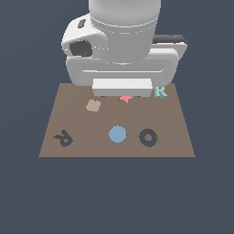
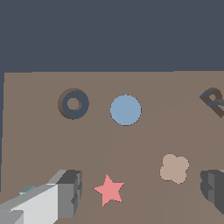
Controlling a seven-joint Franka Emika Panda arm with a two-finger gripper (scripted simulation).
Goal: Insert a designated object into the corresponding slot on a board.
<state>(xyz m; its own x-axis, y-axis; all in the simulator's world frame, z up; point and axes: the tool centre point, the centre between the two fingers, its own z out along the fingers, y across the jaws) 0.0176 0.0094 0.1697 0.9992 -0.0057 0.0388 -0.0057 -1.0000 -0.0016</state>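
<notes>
Teal R block [image 1: 160, 92] lies beside the wide-spread pincer [image 2: 140, 192], which straddles the pink star [image 2: 109, 189].

Pincer [image 2: 135, 192] fingers spread wide, pink star [image 2: 109, 189] in gap between them, tan blob [image 2: 174, 168] close by one finger. Teal R block [image 1: 160, 91] at board's [image 1: 82, 153] far edge, just beside arm body, partly masked. Open brown strip between star row and blue disc [image 1: 117, 134], dark ring [image 1: 148, 137]. R slot [image 1: 63, 138] stands apart, unobstructed above.
</notes>
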